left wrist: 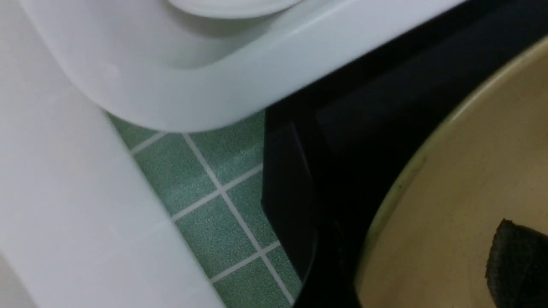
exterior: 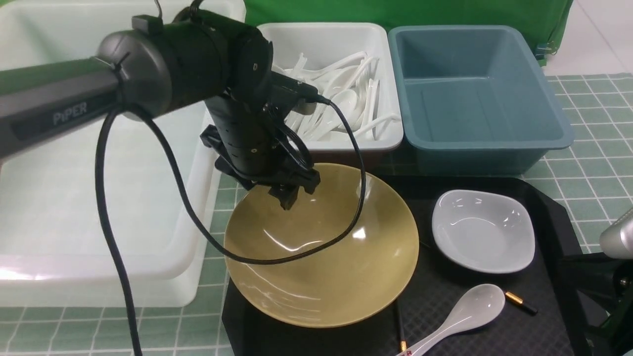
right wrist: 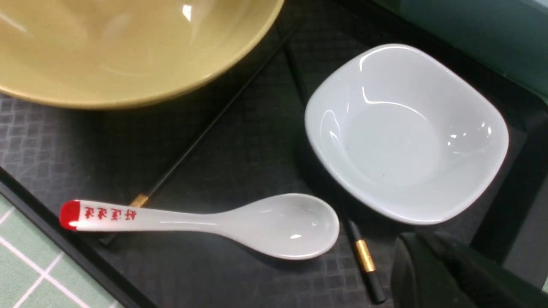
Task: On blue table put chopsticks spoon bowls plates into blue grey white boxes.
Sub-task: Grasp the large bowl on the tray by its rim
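Hanging over the far rim of the yellow bowl point(exterior: 321, 262), the left claw point(exterior: 289, 195) points steeply down. Its wrist is bent under a forearm that comes in level from the robot's left. Its jaws stand spread. The front view shows the fingers below the wrist housing, and the left wrist view catches one dark fingertip point(left wrist: 518, 265) inside the bowl, just past the rim. Whether it touches the glaze I cannot tell.

The bowl sits directly below this claw on the black tray point(exterior: 544, 306). To the claw's right on the same tray lies a small white dish point(exterior: 483, 231). Nearer the robot are a white spoon point(exterior: 465, 311) and two black chopsticks point(exterior: 519, 301) with gold bands. Just beyond the claw stands the white box point(exterior: 381, 39) holding white spoons, with the blue box point(exterior: 474, 94) beside it farther right. The large white box point(exterior: 99, 198) lies to the claw's left, on the green tiled cloth point(exterior: 593, 173).

Only part of the right arm point(exterior: 613, 277) shows in the front view, at the tray's near right corner. The right wrist view shows the right claw point(right wrist: 445, 273) pressed together, perhaps on something too thin to make out, just beside the dish. That view alone shows the spoon's red tip and red characters. It also shows one chopstick passing under the spoon's handle and the other running beneath the dish.
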